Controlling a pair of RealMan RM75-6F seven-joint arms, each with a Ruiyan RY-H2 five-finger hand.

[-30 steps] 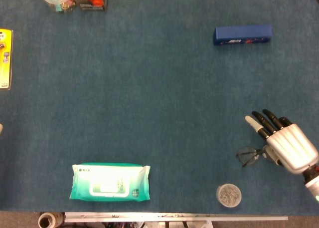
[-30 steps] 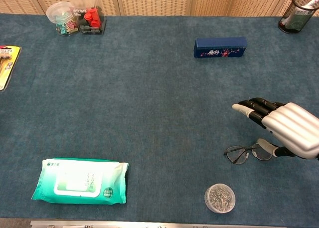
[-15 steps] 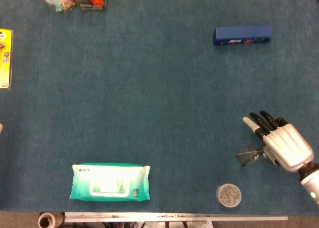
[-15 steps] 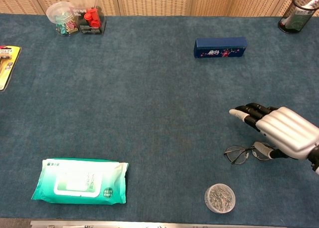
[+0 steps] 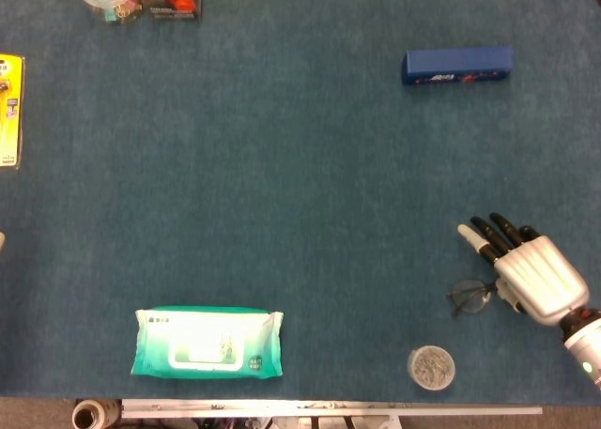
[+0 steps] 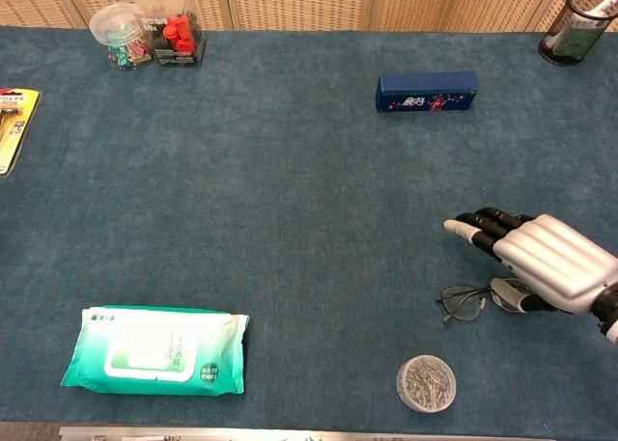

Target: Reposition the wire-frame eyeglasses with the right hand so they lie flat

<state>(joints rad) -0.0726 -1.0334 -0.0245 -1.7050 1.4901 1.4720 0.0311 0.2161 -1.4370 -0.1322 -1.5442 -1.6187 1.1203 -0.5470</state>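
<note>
One thin wire-frame pair of eyeglasses (image 6: 472, 301) lies on the dark blue-green felt table surface (image 5: 282, 194), at the near right, with one lens showing clear of the hand and the other side tucked under it. One robot hand in plain view: the silver-backed right hand (image 6: 546, 261) with black fingers (image 6: 483, 222) stretched out toward the left, palm down, over the right end of the eyeglasses; its thumb reaches down to the frame, but whether it pinches or merely touches the wire cannot be told from either view. Only a fingertip of the left hand appears, at the left edge of the head view. One small round clear container of grey metallic bits (image 6: 426, 383) sits near the front edge, just in front of the eyeglasses and apart from them. One green and white soft pack of wet wipes (image 5: 207, 343) lies at the near left. One long dark blue rectangular box (image 5: 457, 65) lies at the far right. At the far left corner stand one round clear tub of coloured clips (image 6: 116, 23) and one clear box with red items (image 6: 176, 26), side by side. One yellow blister card (image 6: 12, 123) lies at the left edge. One black mesh pen cup (image 6: 577, 13) stands at the far right corner.
</note>
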